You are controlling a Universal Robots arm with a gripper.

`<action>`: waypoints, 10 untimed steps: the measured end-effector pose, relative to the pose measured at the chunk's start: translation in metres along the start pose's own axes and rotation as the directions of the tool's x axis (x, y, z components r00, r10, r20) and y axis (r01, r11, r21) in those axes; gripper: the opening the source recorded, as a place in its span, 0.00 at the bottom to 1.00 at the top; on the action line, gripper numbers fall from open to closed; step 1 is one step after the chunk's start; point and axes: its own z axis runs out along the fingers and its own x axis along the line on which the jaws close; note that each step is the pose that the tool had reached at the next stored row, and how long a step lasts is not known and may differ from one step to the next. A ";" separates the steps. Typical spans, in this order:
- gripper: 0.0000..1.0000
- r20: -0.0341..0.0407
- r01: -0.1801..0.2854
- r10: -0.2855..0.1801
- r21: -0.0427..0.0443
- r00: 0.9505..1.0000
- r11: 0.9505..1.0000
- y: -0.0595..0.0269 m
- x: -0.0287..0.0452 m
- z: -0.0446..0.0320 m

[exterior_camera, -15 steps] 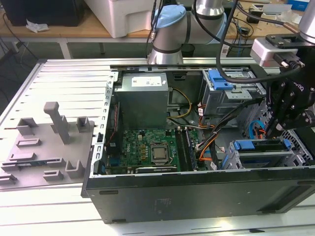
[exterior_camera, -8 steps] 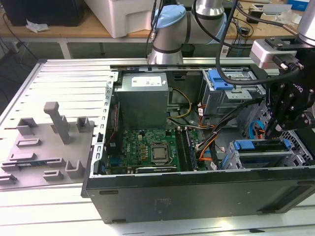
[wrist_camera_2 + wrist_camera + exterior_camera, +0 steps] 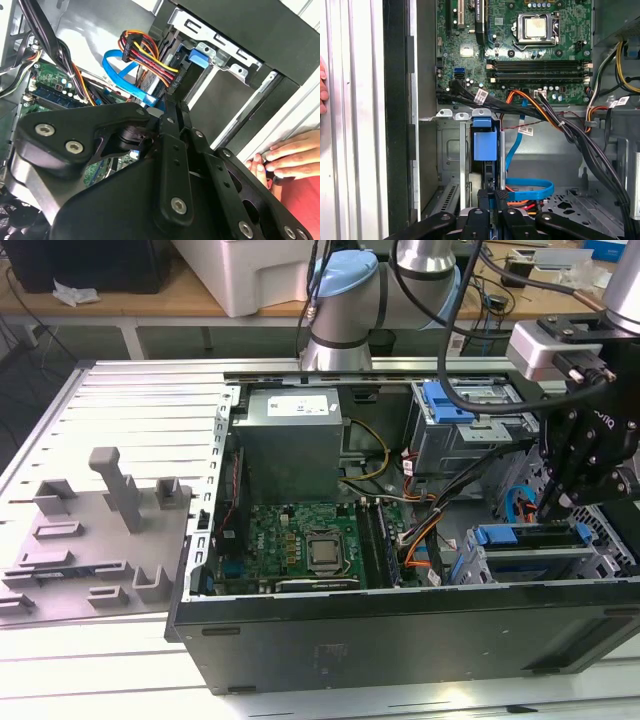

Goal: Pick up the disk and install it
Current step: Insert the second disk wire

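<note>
The claw (image 3: 553, 508) hangs over the drive cage (image 3: 520, 565) in the near corner of the open computer case (image 3: 400, 630), on the exterior view's right. Its fingers look drawn together and clamped on the disk (image 3: 530, 537). The disk stands on edge in the cage slot with the blue end of its carrier showing.

In the first wrist view, the disk (image 3: 485, 145) sits between the cage's upright metal walls (image 3: 447, 150), and the claw (image 3: 493, 195) pinches its thin edge just behind the blue tab. The disk looks part-way in or nearly seated. I cannot tell how deep it has gone.

To do this step well, the disk should stay parallel to the slot walls so the carrier rails ride their guides and do not cock. The push should run straight along the slot with steady, modest force. If it jams, the sounder fix is probably to realign, not to press harder.

The blue data cable (image 3: 530, 189) and the bundle of power leads (image 3: 145, 52) lie just beside the slot, so they could be snagged by the claw's linkage or trapped against the disk.

A person's hand (image 3: 285, 155) rests on the desk (image 3: 100, 660) beside the case, near the arm's path, so slow motion seems wise.
</note>
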 end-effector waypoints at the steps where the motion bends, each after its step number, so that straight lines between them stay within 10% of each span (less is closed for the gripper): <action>1: 0.16 0.000 0.004 -0.004 0.000 1.000 1.000 0.0005 -0.0001 -0.0001; 10: 0.16 0.001 0.044 -0.044 0.003 0.999 0.999 0.0007 -0.0015 0.0004</action>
